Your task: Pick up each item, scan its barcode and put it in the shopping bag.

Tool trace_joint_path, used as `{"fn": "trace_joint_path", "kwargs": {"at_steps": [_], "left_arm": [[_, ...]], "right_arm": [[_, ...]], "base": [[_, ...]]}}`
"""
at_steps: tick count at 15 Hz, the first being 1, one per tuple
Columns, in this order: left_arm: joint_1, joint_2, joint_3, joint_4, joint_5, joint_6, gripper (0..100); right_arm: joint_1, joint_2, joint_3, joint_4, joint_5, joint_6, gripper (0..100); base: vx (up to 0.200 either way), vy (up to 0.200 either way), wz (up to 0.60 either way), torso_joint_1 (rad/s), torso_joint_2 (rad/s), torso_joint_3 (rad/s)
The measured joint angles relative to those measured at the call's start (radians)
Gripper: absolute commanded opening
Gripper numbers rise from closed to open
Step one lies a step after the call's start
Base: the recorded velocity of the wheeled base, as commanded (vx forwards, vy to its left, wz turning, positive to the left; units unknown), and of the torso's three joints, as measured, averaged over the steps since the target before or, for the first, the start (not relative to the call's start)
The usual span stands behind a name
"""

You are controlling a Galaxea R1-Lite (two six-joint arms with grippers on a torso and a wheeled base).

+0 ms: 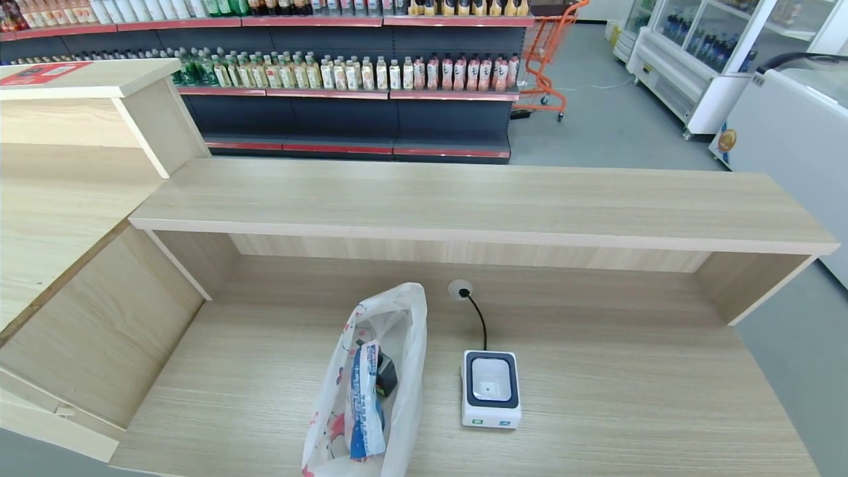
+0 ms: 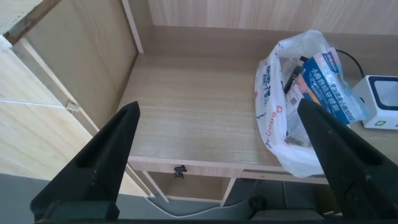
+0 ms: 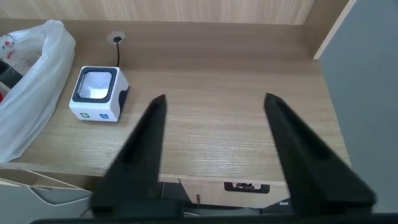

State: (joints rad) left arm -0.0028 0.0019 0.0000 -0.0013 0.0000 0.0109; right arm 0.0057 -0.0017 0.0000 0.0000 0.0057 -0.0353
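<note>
Head view: the shopping bag (image 1: pixel 371 384) lies just left of the scanner (image 1: pixel 490 387) and its cable (image 1: pixel 478 321), packets (image 1: pixel 364 397) inside; its limp mouth may spill them. Left wrist view: left gripper (image 2: pixel 230 162) spread wide, empty. Right wrist view: right gripper (image 3: pixel 214 155) also spread; it could snag that cable.

Left gripper (image 2: pixel 217 158): jaws spread wide, empty. Right gripper (image 3: pixel 214 152): jaws spread wide, empty. Each pair of dark fingers (image 2: pixel 106 162) tapers toward the tips.

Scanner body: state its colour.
The scanner is white, dark around its scan window; the head view shows it best.
</note>
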Motion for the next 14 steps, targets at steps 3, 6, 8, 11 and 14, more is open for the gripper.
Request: {"fn": "trace_joint_path", "kwargs": {"at_steps": [3, 6, 8, 11, 14], "left_arm": [[0.0, 0.0, 0.0, 0.0, 0.0, 0.0, 100], [0.0, 0.0, 0.0, 0.0, 0.0, 0.0, 100], [0.0, 0.0, 0.0, 0.0, 0.0, 0.0, 100], [0.0, 0.0, 0.0, 0.0, 0.0, 0.0, 100], [0.0, 0.0, 0.0, 0.0, 0.0, 0.0, 100]], "right_arm": [[-0.001, 0.0, 0.0, 0.0, 0.0, 0.012, 0], [-0.001, 0.0, 0.0, 0.0, 0.0, 0.012, 0], [-0.001, 0.0, 0.0, 0.0, 0.0, 0.012, 0], [-0.001, 0.0, 0.0, 0.0, 0.0, 0.011, 0], [-0.001, 0.0, 0.0, 0.0, 0.0, 0.016, 0]], "base": [[0.0, 0.0, 0.0, 0.0, 0.0, 0.0], [0.0, 0.0, 0.0, 0.0, 0.0, 0.0], [0.0, 0.0, 0.0, 0.0, 0.0, 0.0], [0.0, 0.0, 0.0, 0.0, 0.0, 0.0], [0.0, 0.0, 0.0, 0.0, 0.0, 0.0]]}}
